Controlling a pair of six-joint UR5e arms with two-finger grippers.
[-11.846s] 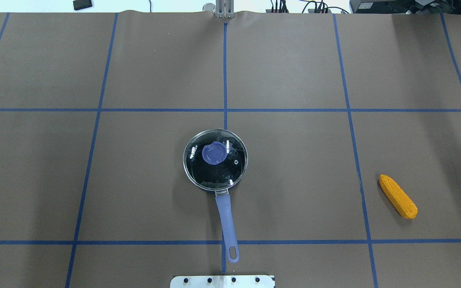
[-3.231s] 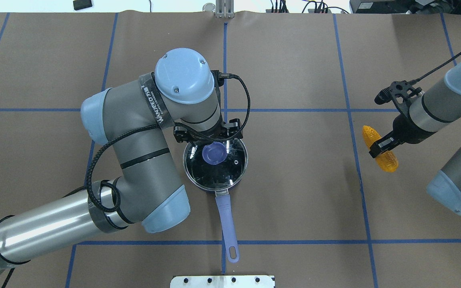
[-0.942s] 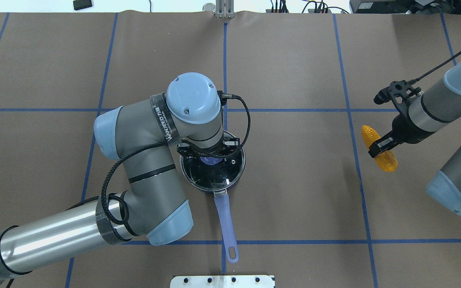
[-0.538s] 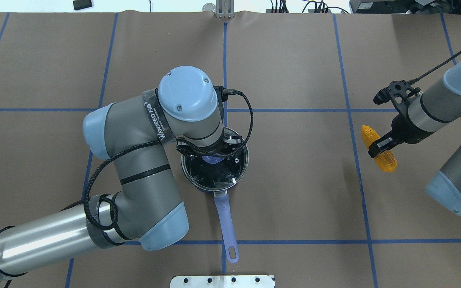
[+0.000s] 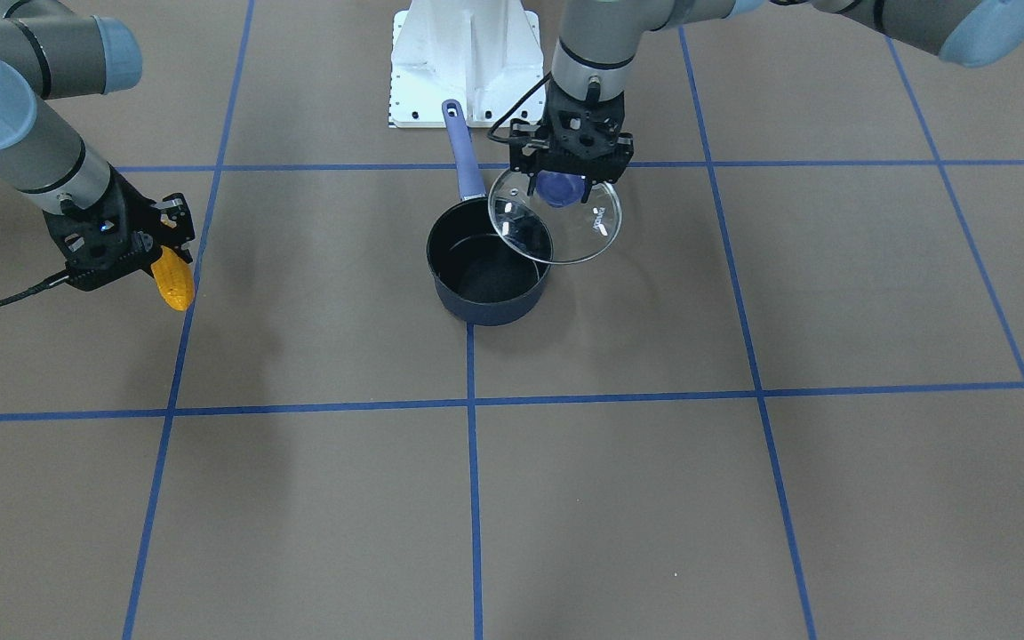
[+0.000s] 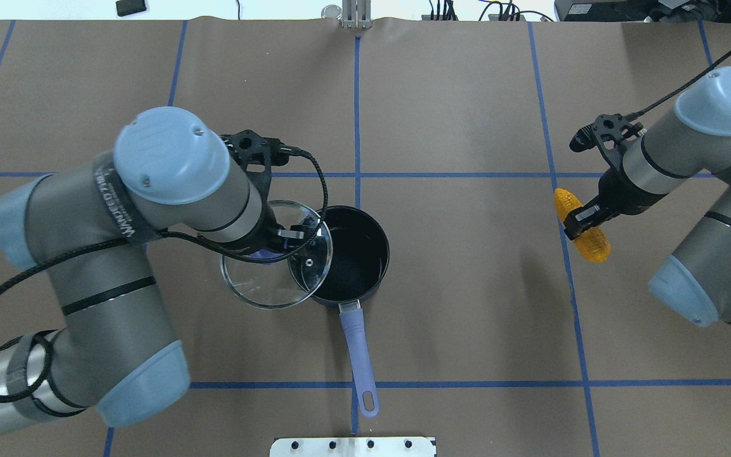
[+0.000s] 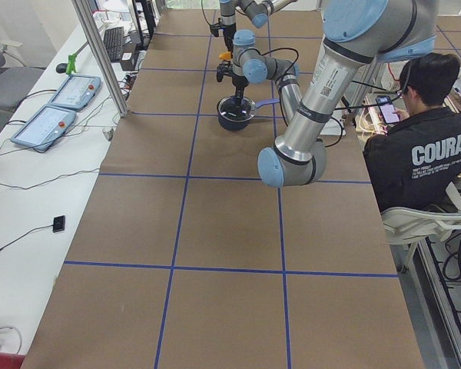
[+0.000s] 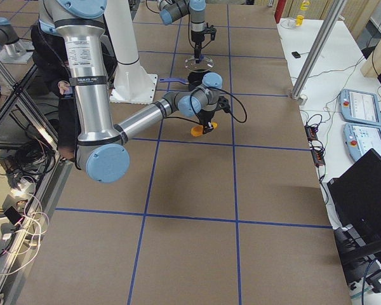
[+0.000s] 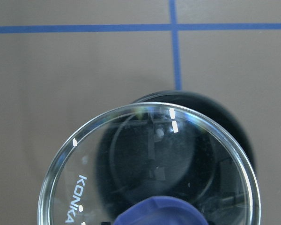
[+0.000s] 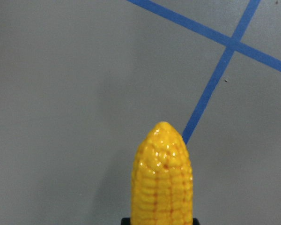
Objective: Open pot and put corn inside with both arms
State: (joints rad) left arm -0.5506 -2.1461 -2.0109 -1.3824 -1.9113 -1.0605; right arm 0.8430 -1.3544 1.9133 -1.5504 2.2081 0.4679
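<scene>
The pot (image 6: 356,251) stands open mid-table, black inside and empty, its periwinkle handle (image 6: 359,343) pointing toward the robot's base. It also shows in the front view (image 5: 487,302). My left gripper (image 5: 565,182) is shut on the blue knob (image 5: 560,188) of the glass lid (image 6: 257,285). It holds the lid above the table, overlapping the pot's rim on the left arm's side. The left wrist view looks down through the lid (image 9: 107,154). My right gripper (image 6: 584,216) is shut on the corn (image 6: 591,244) and holds it in the air far to the pot's right. The corn also shows in the front view (image 5: 174,280) and the right wrist view (image 10: 163,178).
The white pedestal base (image 5: 463,62) stands just behind the pot's handle. Blue tape lines grid the brown table cover. A seated person (image 7: 426,161) is beside the table in the left view. Control pendants (image 7: 61,92) lie on a side bench.
My left gripper has lifted the lid off the pot and carried it left, so the pot stands open. My right arm has shifted a little toward the pot with the corn.
</scene>
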